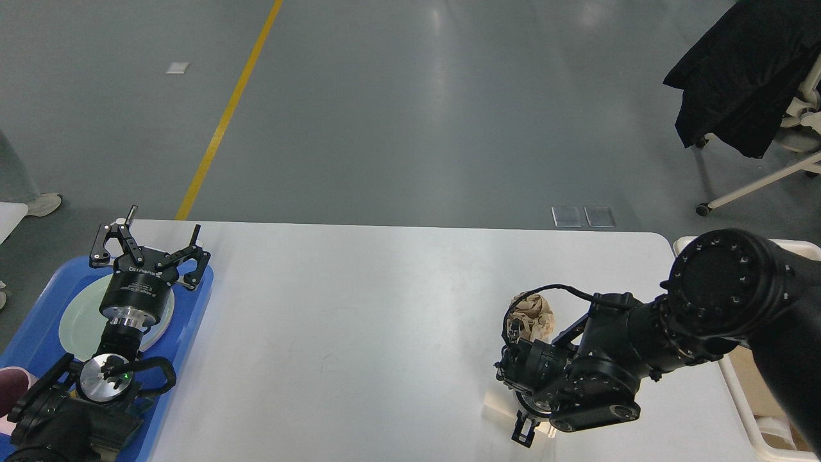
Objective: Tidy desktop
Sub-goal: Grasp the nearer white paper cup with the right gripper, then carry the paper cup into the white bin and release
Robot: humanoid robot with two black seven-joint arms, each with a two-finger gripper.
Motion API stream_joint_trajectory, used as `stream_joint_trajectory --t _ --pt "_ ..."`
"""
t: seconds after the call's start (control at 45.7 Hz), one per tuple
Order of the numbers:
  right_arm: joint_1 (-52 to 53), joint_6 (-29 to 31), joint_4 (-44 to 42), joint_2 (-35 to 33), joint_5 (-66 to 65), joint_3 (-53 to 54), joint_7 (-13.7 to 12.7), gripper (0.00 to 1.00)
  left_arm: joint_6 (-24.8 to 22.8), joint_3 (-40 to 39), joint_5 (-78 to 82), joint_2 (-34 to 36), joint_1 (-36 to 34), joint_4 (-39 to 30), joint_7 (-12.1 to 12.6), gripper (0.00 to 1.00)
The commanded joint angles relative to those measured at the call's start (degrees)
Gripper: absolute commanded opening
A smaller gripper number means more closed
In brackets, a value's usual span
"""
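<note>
The white desktop (pixel 359 321) fills the middle of the head view. A crumpled brown paper ball (pixel 533 311) lies on its right part, just behind my right arm's wrist. My right gripper (pixel 524 435) points down near the table's front edge, beside a small white piece (pixel 495 404) lying flat; its dark fingers are too small to tell apart. My left gripper (pixel 160 232) is open and empty, held above the far end of the blue tray (pixel 192 314).
The blue tray holds a pale green plate (pixel 77 321) and a pink cup (pixel 9 388) at its near end. A cream bin (pixel 731 375) with cardboard stands off the table's right edge. A chair with black cloth (pixel 744 77) is far right.
</note>
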Motion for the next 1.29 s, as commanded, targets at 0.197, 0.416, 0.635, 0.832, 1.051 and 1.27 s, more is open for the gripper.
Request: stream_joint_trajectory --t 0.197,0.416,0.635,0.832,1.051,1.27 --pt "0.92 0.97 0.41 -0.52 2.76 -0.68 0.11 0.28 0.09 0.00 0.00 0.00 0.00 0.00 0.00 0.96" --pt "2.94 0.97 1.46 -1.58 8.82 -0.68 0.37 0.00 0.00 0.00 0.00 0.00 0.00 0.09 0.00 0.96" --pt "4.35 0.44 1.38 -1.75 15.59 -0.59 0.19 0.00 0.09 0.00 0.00 0.00 0.00 0.00 0.00 0.97" --pt "5.75 0.88 1.90 -2.28 18.75 -0.51 0.19 0.00 0.09 0.00 0.00 0.00 0.00 0.00 0.00 0.96" --pt "12.07 0.97 5.06 -5.35 32.36 -0.33 1.25 0.00 0.00 0.00 0.00 -0.09 0.00 0.00 0.00 0.96" --pt "26.13 5.61 12.18 -10.36 50.65 -2.70 2.21 0.00 0.09 0.00 0.00 0.00 0.00 0.00 0.00 0.96"
